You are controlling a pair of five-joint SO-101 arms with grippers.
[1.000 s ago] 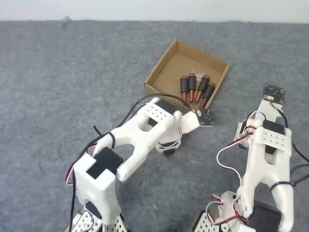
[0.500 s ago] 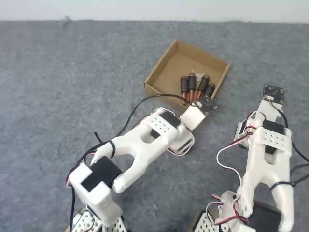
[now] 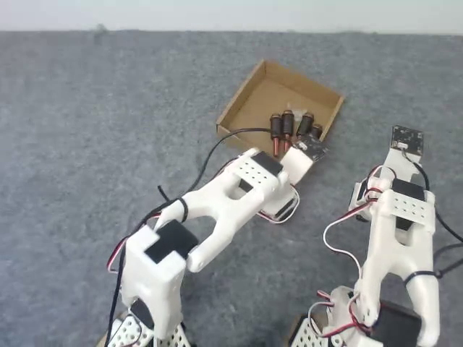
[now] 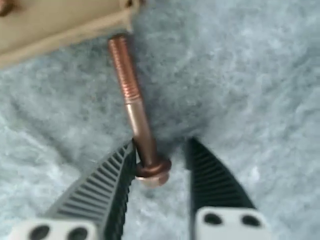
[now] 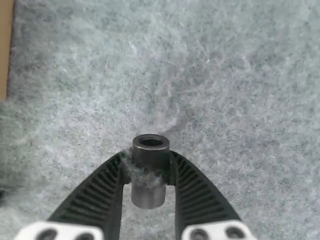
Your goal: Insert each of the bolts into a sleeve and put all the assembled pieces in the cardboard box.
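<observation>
Left gripper (image 4: 160, 150) parted, copper bolt (image 4: 132, 100) between its jaws, head against one finger, tip near cardboard box (image 4: 60, 25) wall, right gripper (image 5: 148, 157) clenched on upright black sleeve (image 5: 150, 147), grey carpet (image 5: 225, 75) behind

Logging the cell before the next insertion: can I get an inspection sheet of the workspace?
Surface: grey felt mat, flat.
Job's things: cardboard box holds four assembled pieces; copper bolt outside it, tip near its corner; black sleeve upright.
Clutter: nothing seen.
Grippers: left gripper at the bolt's head; right gripper shut on the sleeve.
Cables: black cable arcs over the left arm; red and white wires on the right arm.
Surroundings: pale wall beyond the mat.
</observation>
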